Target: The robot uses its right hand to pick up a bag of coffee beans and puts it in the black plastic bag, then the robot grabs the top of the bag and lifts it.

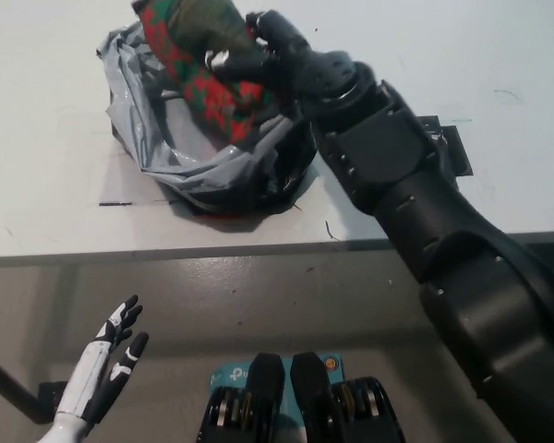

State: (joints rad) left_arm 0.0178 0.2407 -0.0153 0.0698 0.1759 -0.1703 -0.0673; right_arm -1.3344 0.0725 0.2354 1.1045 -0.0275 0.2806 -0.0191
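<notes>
My black right hand (pixel 263 57) is shut on a red and green patterned bag of coffee beans (pixel 198 65), holding it over the open mouth of the black plastic bag (pixel 180 157). The coffee bag's lower end reaches into the opening. The plastic bag lies crumpled on the white table (pixel 46 185), its grey-sheened rim spread wide. My black right arm stretches from the lower right across the table. My white left hand (pixel 106 360) rests open at the lower left, below the table's front edge.
A flat black patch (pixel 448 148) lies on the table to the right of the plastic bag, mostly hidden by my right arm. The table's front edge (pixel 166 249) runs across the middle of the view, with grey floor below it.
</notes>
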